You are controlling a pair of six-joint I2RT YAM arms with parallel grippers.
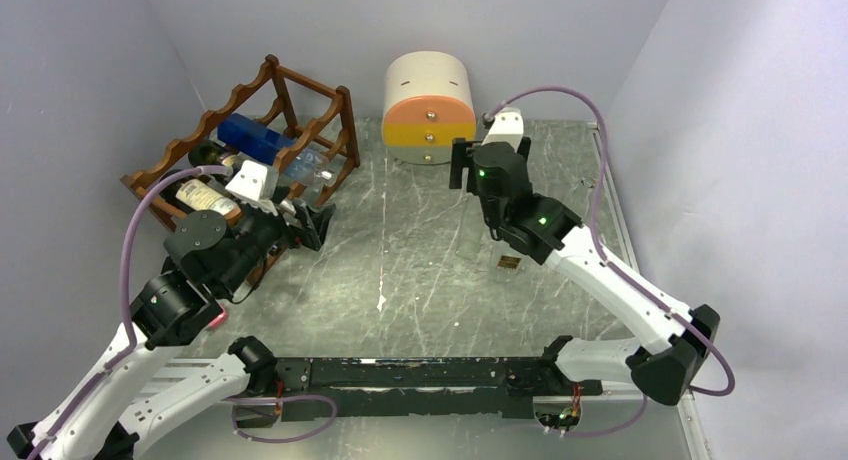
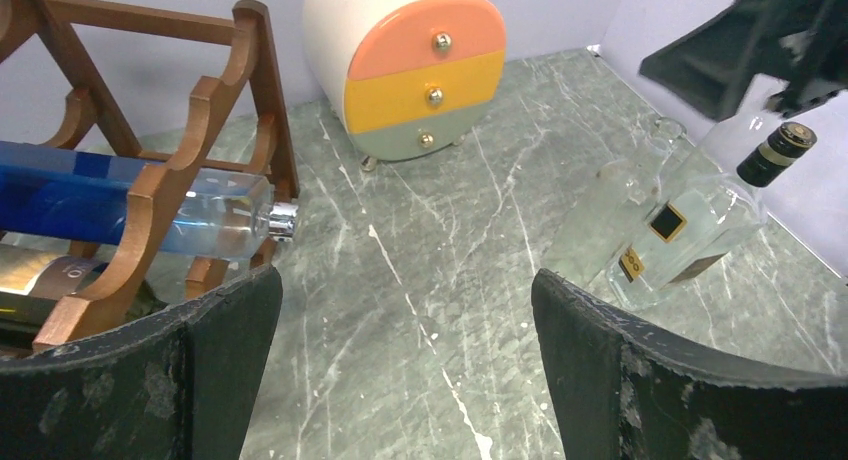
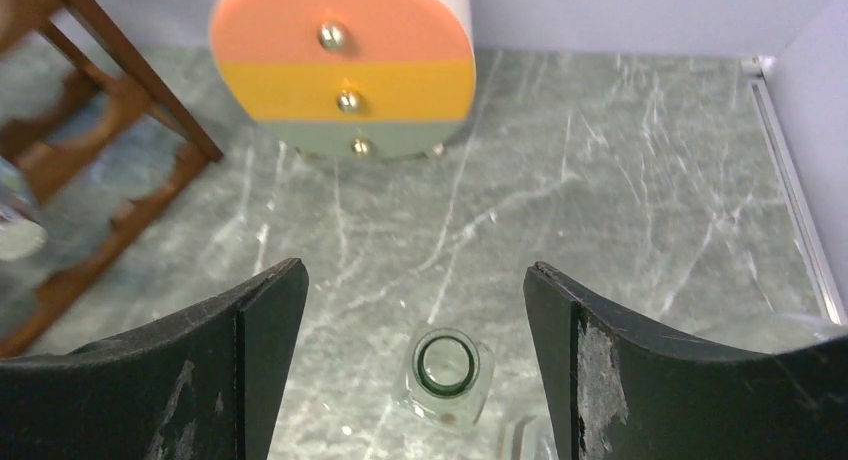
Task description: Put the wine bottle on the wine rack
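Two white and black robot arms are fixed at the near edge of the grey marble table (image 1: 420,280). The left arm (image 1: 190,280) reaches to the far left. Its left pincer (image 2: 405,273) is spread wide with nothing between its black fingers (image 2: 230,360). It hangs just beside the near right end of the reddish-brown wooden wine rack (image 1: 348,130) with wavy rails.

The dark wine bottle with a cream label (image 1: 205,195) lies on its side low in the rack, at the near left part. A see-through bottle with a blue middle and a shiny silver cap (image 1: 255,138) lies on its side farther back in the same row. Its cap end pokes out of the rack toward the right.

Right of the rack, at the far side, stands a round cream box with orange, yellow and grey-green drawers (image 1: 430,105). It is apart from the rack.

The right pincer (image 3: 412,275) points toward that box and is spread wide too, gripping nothing. A clear glass bottle with an open mouth (image 3: 445,375) stands on the table below the gap between its fingers, touching neither. Just beside it is a clear glass bottle with a black cap and a small black and gold label (image 2: 690,230).
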